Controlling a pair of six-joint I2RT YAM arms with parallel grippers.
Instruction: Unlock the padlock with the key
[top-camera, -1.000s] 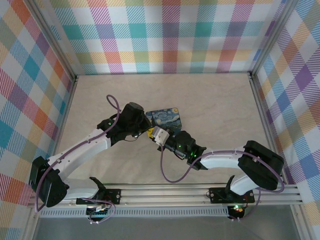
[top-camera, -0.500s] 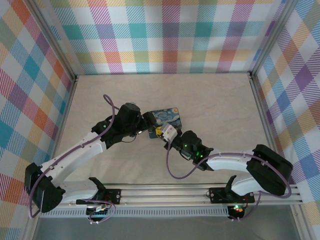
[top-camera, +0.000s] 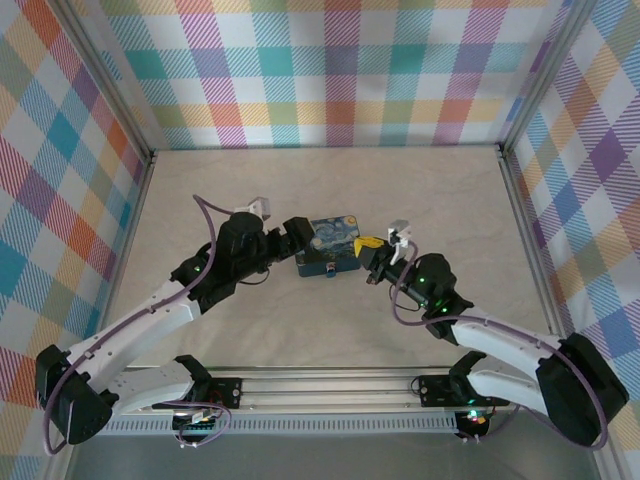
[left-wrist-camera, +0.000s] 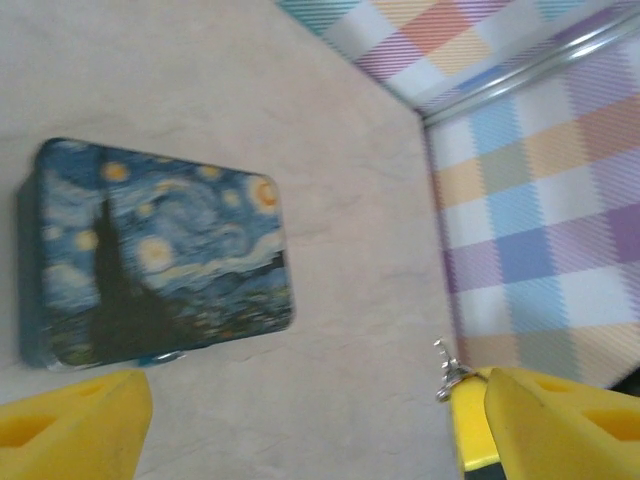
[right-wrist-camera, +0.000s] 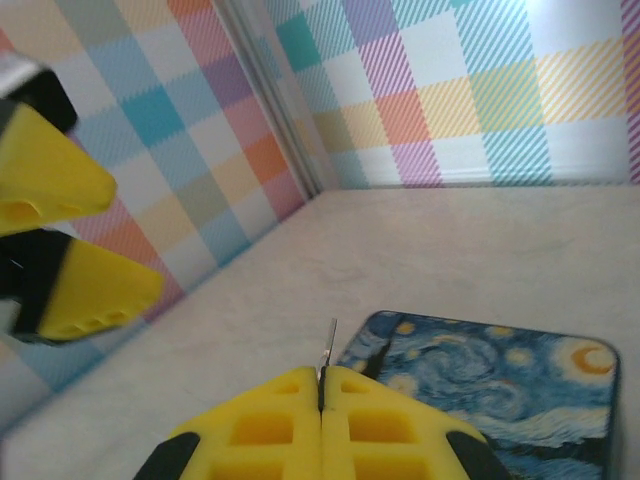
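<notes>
Having opened, left claw (top-camera: 297, 242) beside tin (top-camera: 336, 246)

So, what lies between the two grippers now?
The tin lies between them, as the top view shows: the open left gripper is at its left end, and the right gripper, shut on the key, at its right end.

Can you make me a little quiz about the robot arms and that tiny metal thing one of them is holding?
1. True or false: the right gripper is shut.
2. What thin metal thing pokes up out of it? A) a key B) a spoon C) a pencil
3. Fill in the gap: the left gripper is ___, with nothing in it.

Key: 1 true; 2 A; 3 open.
</notes>
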